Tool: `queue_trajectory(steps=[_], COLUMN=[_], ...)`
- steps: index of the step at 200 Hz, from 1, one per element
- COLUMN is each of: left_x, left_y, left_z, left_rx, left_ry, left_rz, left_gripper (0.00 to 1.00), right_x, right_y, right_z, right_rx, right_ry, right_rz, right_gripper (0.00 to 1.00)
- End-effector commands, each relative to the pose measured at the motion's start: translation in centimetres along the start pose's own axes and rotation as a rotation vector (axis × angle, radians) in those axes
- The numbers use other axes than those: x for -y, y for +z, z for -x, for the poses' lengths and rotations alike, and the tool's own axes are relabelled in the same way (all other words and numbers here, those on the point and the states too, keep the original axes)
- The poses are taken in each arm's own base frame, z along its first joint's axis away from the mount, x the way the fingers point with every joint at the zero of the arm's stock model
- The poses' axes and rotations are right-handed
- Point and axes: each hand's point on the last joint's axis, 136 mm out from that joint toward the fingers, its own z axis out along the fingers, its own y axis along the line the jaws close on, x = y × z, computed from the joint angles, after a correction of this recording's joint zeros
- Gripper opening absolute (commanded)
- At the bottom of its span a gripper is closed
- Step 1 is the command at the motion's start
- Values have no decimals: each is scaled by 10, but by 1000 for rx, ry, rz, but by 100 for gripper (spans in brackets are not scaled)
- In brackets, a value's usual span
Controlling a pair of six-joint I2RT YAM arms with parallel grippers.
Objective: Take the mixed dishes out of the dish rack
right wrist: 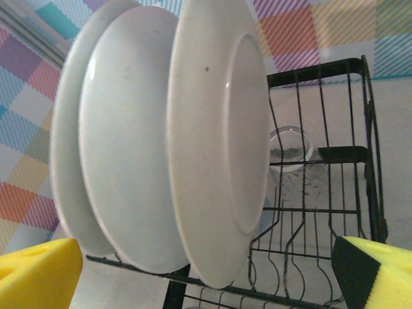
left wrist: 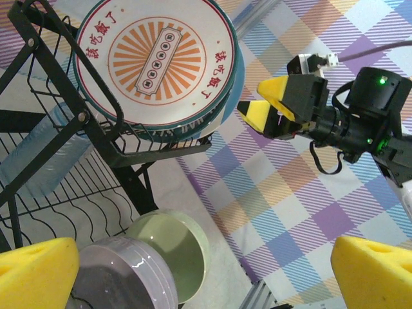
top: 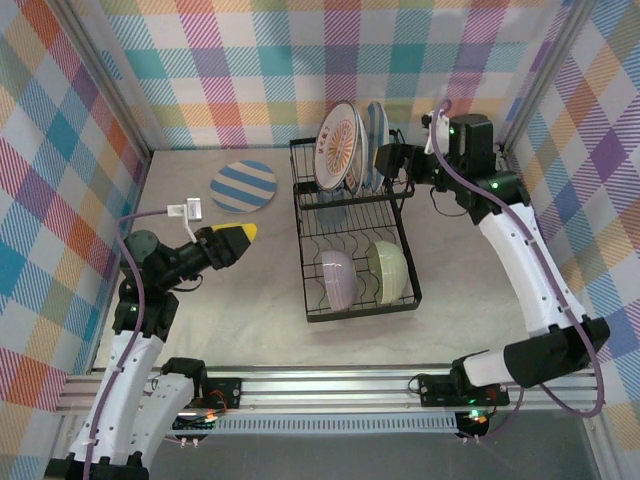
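The rack [top: 363, 309] is mostly loaded, so the task looks barely begun. One striped plate [top: 244, 186] lies flat on the table, left of the rack and well apart from it; that is the only dish out. Three plates stand on edge at the rack's far end. The sunburst plate [left wrist: 158, 61] faces left, and the other two [right wrist: 219, 141] are stacked close behind it. The lavender bowl [top: 338, 278] and green bowl [top: 390, 270] sit side by side at the near end. The tumbler [right wrist: 288, 149] lies on the lower tray under the raised basket.

The right gripper [left wrist: 265, 103] hangs just beside the standing plates on their right, fingers spread wide and holding nothing. In its wrist view the back of the nearest plate sits between the yellow pads [right wrist: 38, 273], with no contact visible. The left gripper [top: 238, 238] is also wide open and empty. It sits left of the rack and apart from it, pointing toward it, near the striped plate.
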Motion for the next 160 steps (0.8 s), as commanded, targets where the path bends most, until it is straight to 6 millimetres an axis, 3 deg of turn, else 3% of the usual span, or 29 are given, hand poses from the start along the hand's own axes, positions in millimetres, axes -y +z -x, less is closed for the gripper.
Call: queue_trajectory(steps=[1,40,112,160], left_x=[13,11,10,11], left_y=[-3,-4,-4,-3], left_z=[-1,-3,-2,-2], left_rx=[7,8,16,22], left_ry=[63,57,51,44], left_rz=[-50,-46,-45,-56], left_gripper=[100,100,100,100], right_x=[0,7,7,4], right_y=[-2,14,43,49], right_z=[15,25,29,27], right_rx=[23,11,-27,-13], right_ry=[-46,-65,-98,-172], right_rz=[-35,-83,-137,-225], right_gripper=[100,97,79,57])
